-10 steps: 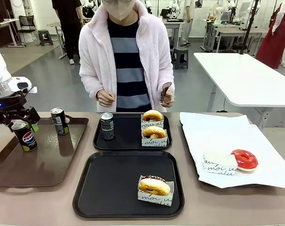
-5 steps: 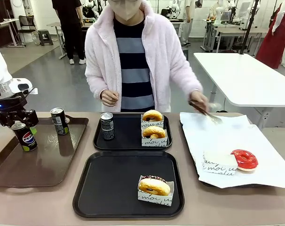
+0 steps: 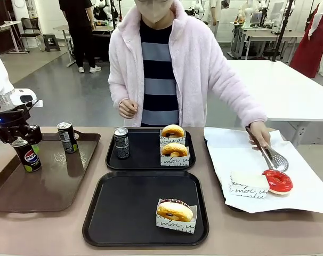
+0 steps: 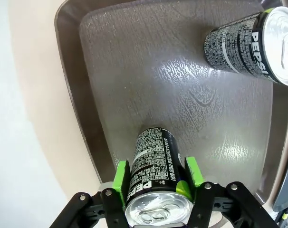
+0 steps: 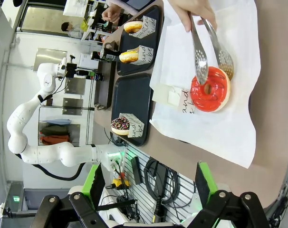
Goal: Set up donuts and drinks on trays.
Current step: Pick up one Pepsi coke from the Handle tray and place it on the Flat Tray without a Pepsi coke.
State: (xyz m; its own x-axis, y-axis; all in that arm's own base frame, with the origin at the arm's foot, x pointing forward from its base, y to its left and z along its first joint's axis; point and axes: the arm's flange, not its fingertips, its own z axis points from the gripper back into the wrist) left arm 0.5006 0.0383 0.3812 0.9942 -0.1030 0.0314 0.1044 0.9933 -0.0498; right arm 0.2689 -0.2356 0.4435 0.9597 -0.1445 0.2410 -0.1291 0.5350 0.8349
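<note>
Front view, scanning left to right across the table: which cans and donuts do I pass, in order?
Pepsi can on the brown tray → grey-black can on the same tray → dark can on the far black tray → two glazed donuts on that tray → chocolate-sprinkled donut on the near black tray → red-iced donut on the white paper.

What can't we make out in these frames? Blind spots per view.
Pepsi can base, left wrist view: hidden by the can's own body in the left claw; lifted off the brown tray or not, unclear.
Tongs on the red donut, front view: too small to tell gripping from touching.
Sleeve print, front view: only partly readable.
Tray under the white paper, front view: covered.
</note>
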